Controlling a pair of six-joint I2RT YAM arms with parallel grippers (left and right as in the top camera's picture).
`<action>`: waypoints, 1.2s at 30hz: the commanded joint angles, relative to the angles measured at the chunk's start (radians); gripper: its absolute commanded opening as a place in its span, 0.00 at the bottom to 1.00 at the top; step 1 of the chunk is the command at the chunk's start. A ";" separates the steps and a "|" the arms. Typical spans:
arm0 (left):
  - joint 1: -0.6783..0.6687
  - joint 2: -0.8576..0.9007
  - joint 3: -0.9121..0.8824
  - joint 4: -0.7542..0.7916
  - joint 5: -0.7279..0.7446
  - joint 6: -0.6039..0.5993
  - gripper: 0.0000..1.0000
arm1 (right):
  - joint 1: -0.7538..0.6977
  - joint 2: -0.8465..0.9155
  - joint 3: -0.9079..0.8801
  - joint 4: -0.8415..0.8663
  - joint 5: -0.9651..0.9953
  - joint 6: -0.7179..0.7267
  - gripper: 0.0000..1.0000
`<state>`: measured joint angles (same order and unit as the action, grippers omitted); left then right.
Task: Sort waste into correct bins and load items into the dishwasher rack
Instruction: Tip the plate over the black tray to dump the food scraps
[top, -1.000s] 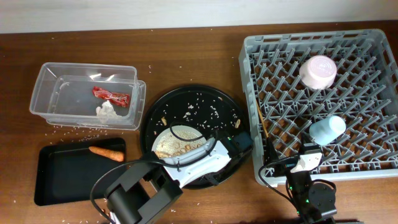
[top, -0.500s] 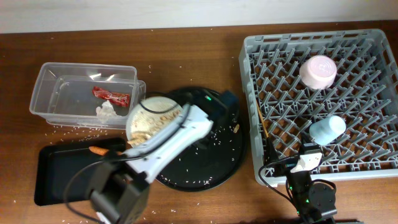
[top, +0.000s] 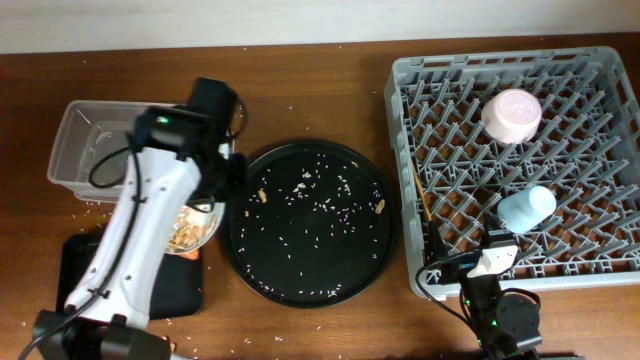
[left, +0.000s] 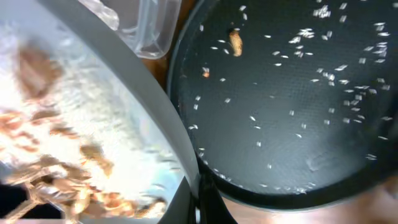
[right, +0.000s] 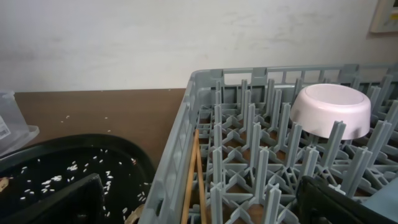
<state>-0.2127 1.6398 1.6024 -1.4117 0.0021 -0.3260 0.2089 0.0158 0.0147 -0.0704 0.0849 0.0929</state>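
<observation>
Found the round pale plate (top: 196, 226) carried low over the left side of the table (top: 300, 90), between the clear plastic tub (top: 95, 150) and the shallow black rectangular tray (top: 185, 295), just beside the large round black tray (top: 300, 285). Saw it loaded with beige rice and food scraps (left: 74, 155), smeared across most of its face in the left wrist view. Noted the left gripper (left: 200, 198) clenched on the plate's rim at the lower edge, both sides of the jaws showing there. Spotted an orange carrot piece (top: 190, 254) peeking out beside the plate's edge, on the rectangular tray. Could not make out the tub's contents, mostly hidden under the left arm (top: 140, 230).

Judged the plate stiff, smooth and likely slick under greasy scraps, fairly heavy for an edge pinch, apt to pivot about so narrow a hold, and breakable if dropped. Reckoned the rim the only sensible place to take it, with a firm bite well onto the lip and clear of the food. Judged the scraps loose and light, ready to slide off at a tilt, with some sticky rice likely to cling.

Found the right gripper (right: 199, 199) released, fingers (right: 62, 199) spread wide, parked at the near edge of the grey dishwasher rack (top: 510, 58). Saw the white-pink bowl (top: 511, 114) upside down on the pegs, the small light-blue cup (top: 527, 208) tipped among them nearby, and the thin wooden chopsticks (right: 193, 180) along the rack's left wall
</observation>
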 joint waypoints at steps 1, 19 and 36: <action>0.100 -0.019 -0.019 0.005 0.160 0.095 0.00 | -0.007 -0.008 -0.009 -0.002 -0.005 -0.007 0.98; 0.585 -0.278 -0.385 0.166 0.629 0.294 0.00 | -0.007 -0.008 -0.009 -0.002 -0.005 -0.007 0.98; 1.047 -0.601 -0.576 0.068 1.331 0.747 0.00 | -0.007 -0.008 -0.009 -0.002 -0.005 -0.007 0.98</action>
<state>0.8177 1.1042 1.0313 -1.3373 1.2263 0.3420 0.2089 0.0158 0.0147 -0.0704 0.0849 0.0933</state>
